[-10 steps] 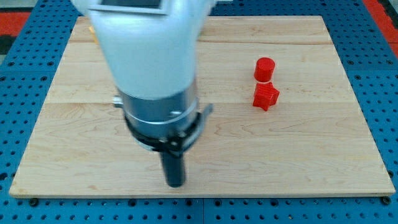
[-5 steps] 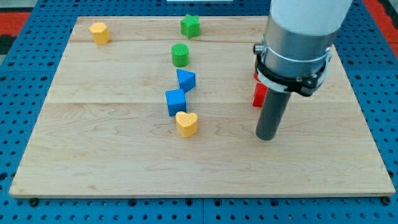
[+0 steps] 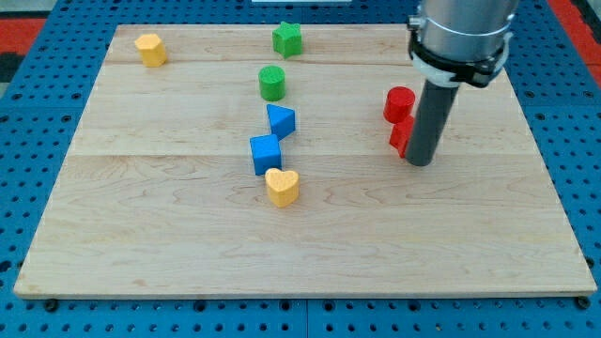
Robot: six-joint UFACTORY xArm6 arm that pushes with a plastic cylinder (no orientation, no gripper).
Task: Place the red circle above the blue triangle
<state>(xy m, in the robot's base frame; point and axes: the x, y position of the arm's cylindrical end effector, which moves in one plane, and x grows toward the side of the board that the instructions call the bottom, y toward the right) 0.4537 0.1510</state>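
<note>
The red circle (image 3: 399, 103) stands on the wooden board at the view's right. The blue triangle (image 3: 280, 121) lies near the board's middle, well to the left of the red circle. My tip (image 3: 420, 160) rests on the board just below and right of the red circle. The rod covers most of a second red block (image 3: 399, 137), whose left edge shows directly under the red circle; its shape cannot be made out.
A green circle (image 3: 272, 83) sits just above the blue triangle, and a green star (image 3: 288, 38) above that. A blue cube (image 3: 266, 153) and a yellow heart (image 3: 282, 186) lie below the triangle. A yellow block (image 3: 150, 48) sits at the top left.
The arm has swung from the board's left to its right. My tip has moved up and right, from below the red blocks to beside the lower red block.
</note>
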